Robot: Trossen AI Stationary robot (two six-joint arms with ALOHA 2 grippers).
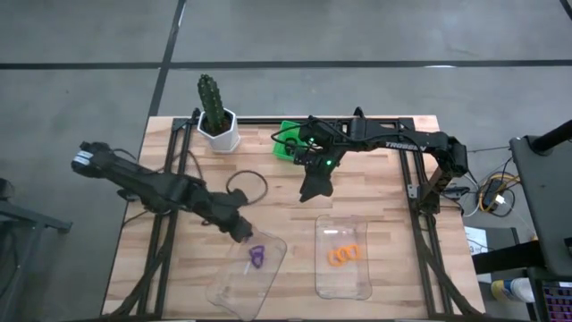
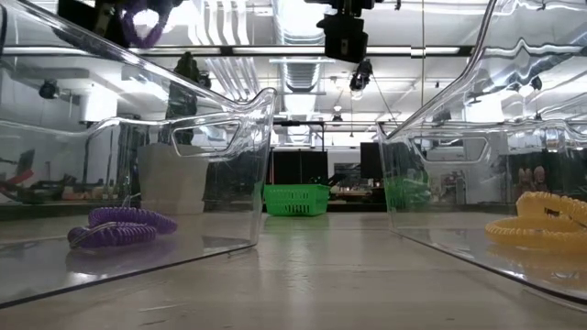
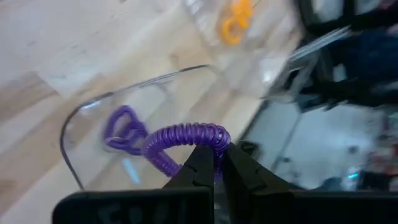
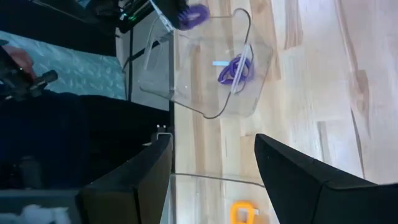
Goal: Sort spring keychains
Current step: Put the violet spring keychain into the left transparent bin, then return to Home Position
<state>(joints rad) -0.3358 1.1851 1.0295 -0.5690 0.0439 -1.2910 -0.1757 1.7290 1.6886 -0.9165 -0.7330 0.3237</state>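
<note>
Two clear trays lie on the wooden table. The left tray (image 1: 246, 277) holds a purple spring keychain (image 1: 257, 258) lying on its floor. The right tray (image 1: 344, 259) holds orange keychains (image 1: 342, 255). My left gripper (image 1: 242, 233) hangs over the left tray's far left corner, shut on another purple keychain (image 3: 186, 137), also seen high up in the low view (image 2: 142, 23). My right gripper (image 1: 315, 190) hovers open above the table's middle, beyond the right tray, with nothing between its fingers (image 4: 143, 180). My left gripper pinches one end of the purple coil (image 3: 214, 144) between its two fingertips. The fingers slant down from the table's left side. The rest of the coil arcs out past the fingertips, lifted clear above the left tray.
A cactus in a white pot (image 1: 217, 125) and a green basket (image 1: 288, 141) stand at the table's far edge. Black cables (image 1: 255, 183) loop on the wood behind the left tray. Bare wood lies between the two trays.
</note>
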